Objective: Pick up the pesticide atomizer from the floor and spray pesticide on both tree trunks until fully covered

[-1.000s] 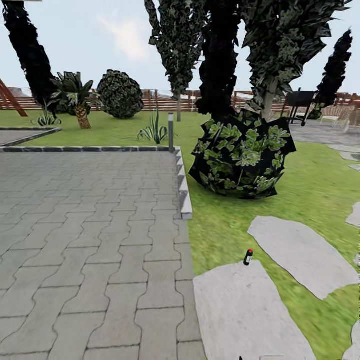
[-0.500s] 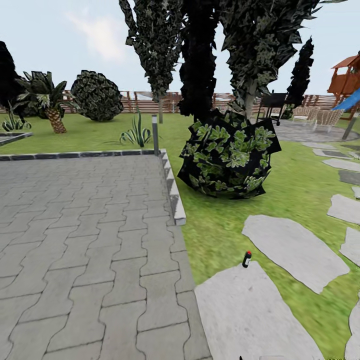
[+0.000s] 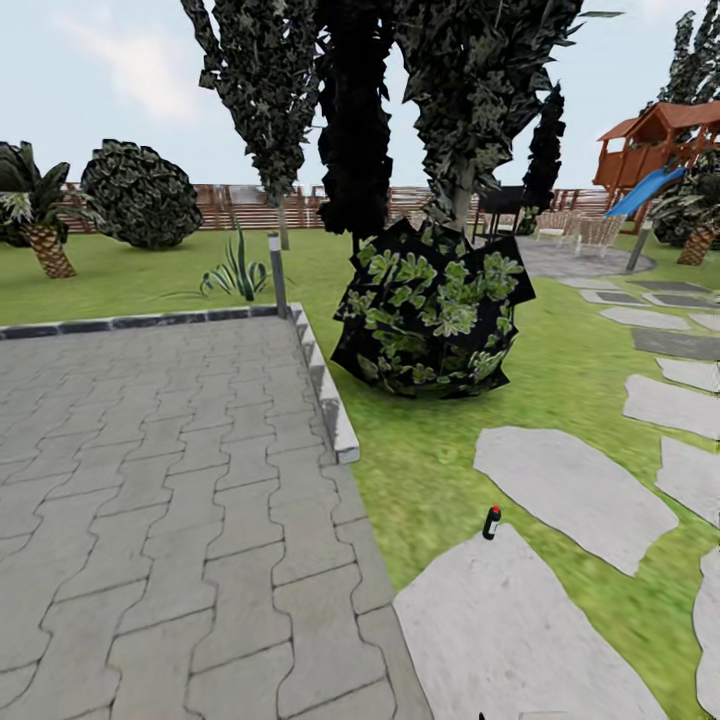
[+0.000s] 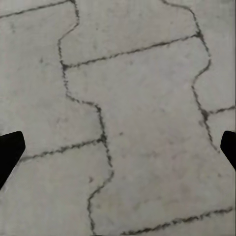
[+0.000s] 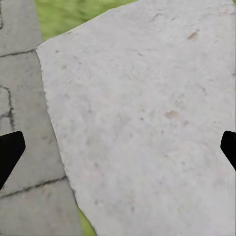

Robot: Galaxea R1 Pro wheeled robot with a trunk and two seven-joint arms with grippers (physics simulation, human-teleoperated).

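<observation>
The pesticide atomizer [image 3: 491,522], a small dark bottle with a red cap, stands upright on the lawn [image 3: 440,470] just at the far edge of a large grey stepping stone [image 3: 510,640], close to the corner of the paved patio [image 3: 160,480]. More stepping stones [image 3: 570,480] trail off to the right across the grass. Beyond the atomizer sits a dark leafy bush [image 3: 432,310], and behind that rise thin dark cypress-like trees [image 3: 355,120]. A short palm [image 3: 40,225] and a round shrub [image 3: 140,195] stand at the far left before the brown slat fence [image 3: 250,205]; a play structure with a blue slide [image 3: 655,160] is at the far right.

The left claw [image 4: 118,150] hangs over the patio pavers with its two tips spread wide at the frame edges, holding nothing. The right claw [image 5: 118,150] is likewise wide apart and empty, above the big stepping stone where it meets the paving.
</observation>
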